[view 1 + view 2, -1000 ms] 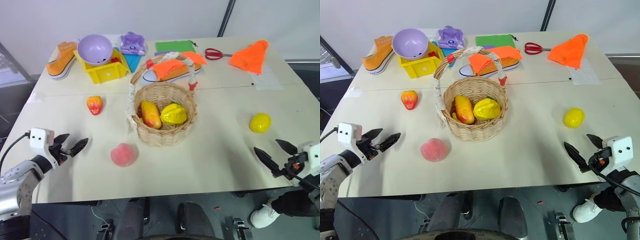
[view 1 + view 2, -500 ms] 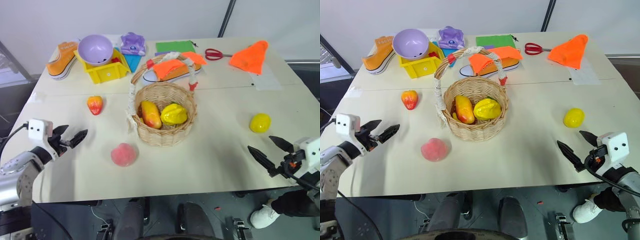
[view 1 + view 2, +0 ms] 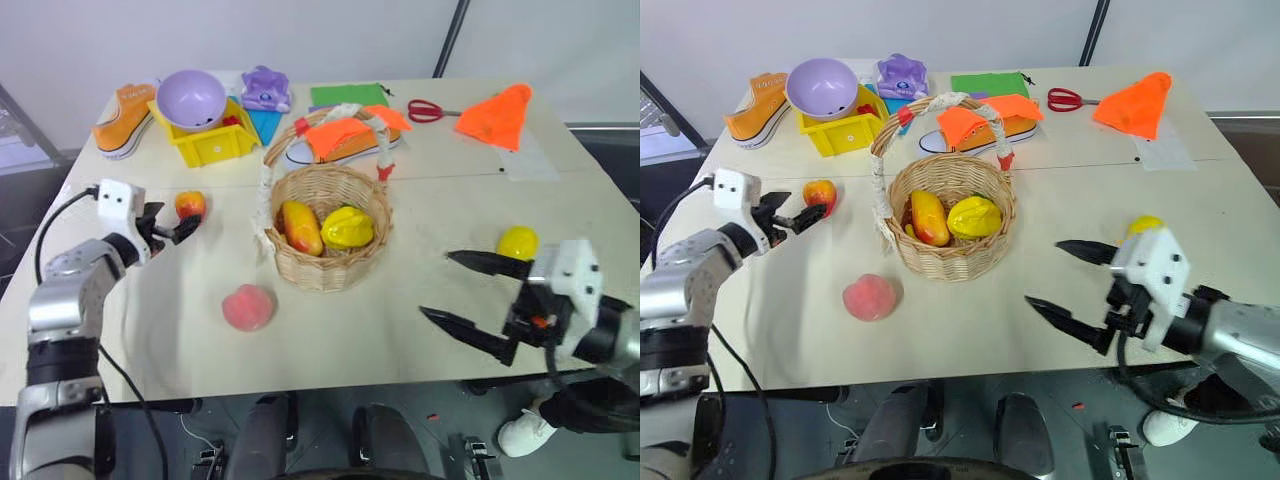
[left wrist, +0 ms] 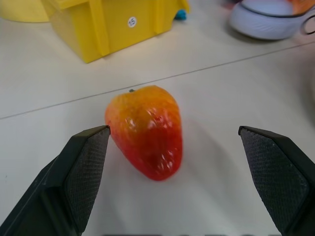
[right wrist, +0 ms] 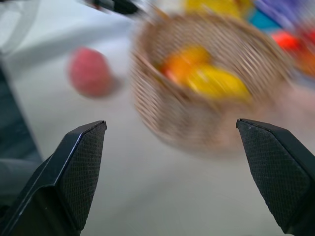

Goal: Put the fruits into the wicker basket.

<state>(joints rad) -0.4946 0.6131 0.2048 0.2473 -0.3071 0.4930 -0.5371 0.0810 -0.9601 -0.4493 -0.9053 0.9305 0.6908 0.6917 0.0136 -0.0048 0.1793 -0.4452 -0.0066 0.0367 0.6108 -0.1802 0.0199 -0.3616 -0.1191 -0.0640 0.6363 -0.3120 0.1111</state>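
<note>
Between left gripper [image 4: 172, 142] fingers, strawberry [image 4: 145, 131] — untouched, yellow bin beyond

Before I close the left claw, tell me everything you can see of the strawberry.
The strawberry is a glossy toy, orange-yellow at its broad top and shading to red at the tip, with a tiny dark stem stub. It lies on its side on the cream table, near the yellow bin. The open left claw brackets it, one finger close beside it; contact is unclear.

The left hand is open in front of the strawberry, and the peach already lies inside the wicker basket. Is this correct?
Not quite. The left eye view shows the peach lying on the table, outside the wicker basket. The left hand is indeed open before the strawberry.
</note>
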